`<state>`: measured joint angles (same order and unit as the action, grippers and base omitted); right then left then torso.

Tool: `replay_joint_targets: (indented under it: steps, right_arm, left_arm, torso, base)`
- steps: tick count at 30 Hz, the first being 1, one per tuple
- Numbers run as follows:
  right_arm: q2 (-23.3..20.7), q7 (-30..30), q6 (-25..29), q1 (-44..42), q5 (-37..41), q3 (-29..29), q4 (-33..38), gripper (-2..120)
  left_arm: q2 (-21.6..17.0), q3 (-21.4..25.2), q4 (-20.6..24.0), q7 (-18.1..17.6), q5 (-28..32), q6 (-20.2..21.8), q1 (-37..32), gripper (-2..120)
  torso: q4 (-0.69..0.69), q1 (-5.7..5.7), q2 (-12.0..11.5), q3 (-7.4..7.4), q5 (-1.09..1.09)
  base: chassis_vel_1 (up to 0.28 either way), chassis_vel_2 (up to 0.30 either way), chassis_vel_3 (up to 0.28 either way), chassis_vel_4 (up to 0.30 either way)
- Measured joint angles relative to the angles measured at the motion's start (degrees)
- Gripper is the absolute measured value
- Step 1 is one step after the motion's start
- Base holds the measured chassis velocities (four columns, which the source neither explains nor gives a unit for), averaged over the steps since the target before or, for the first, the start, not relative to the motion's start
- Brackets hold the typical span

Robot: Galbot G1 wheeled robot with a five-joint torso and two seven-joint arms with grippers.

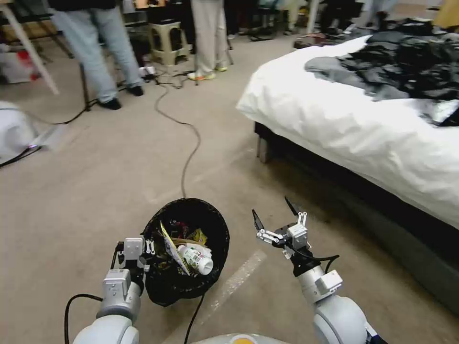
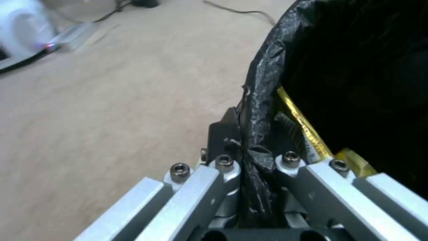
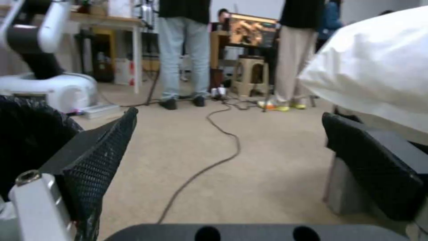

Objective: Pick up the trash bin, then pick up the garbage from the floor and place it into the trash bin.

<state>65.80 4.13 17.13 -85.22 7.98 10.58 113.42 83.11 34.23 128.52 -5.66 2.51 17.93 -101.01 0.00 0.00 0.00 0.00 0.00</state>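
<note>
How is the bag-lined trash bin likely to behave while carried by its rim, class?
The trash bin probably hangs tilted, since the left claw pinches one side of its rim. The thin black liner looks crinkly, so it may slip. It is probably light: wrappers and a small bottle inside.

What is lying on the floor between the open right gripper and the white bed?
In the head view, only bare beige carpet lies between the right gripper and the bed; the black cable runs farther left.

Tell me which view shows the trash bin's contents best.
The head view: it looks down into the trash bin, showing a small bottle and wrappers. The left wrist view shows the left gripper clamped on the bag-covered rim, plus a yellow wrapper. The right wrist view catches just part of the bin's rim and dark inside.
</note>
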Motion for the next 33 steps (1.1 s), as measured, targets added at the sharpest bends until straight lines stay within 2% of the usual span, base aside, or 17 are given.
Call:
replay_joint_targets:
  steps: [27,33]
  right_arm:
    - [0.1,-0.2,0.0,-0.9,-0.4,0.4,0.9,100]
    - [-0.2,-0.3,0.1,-1.3,-0.5,0.6,1.0,100]
  left_arm:
    - [0.2,-0.4,-0.7,-0.3,0.3,-0.2,-0.1,1]
    - [0.3,-0.7,-0.9,-0.6,0.5,-0.2,-0.1,1]
  torso:
    - [0.01,0.0,0.0,0.0,0.0]
    - [0.02,0.01,0.0,0.0,0.0]
  base:
    - [0.131,0.124,0.121,0.124]
    - [0.052,0.058,0.064,0.07]
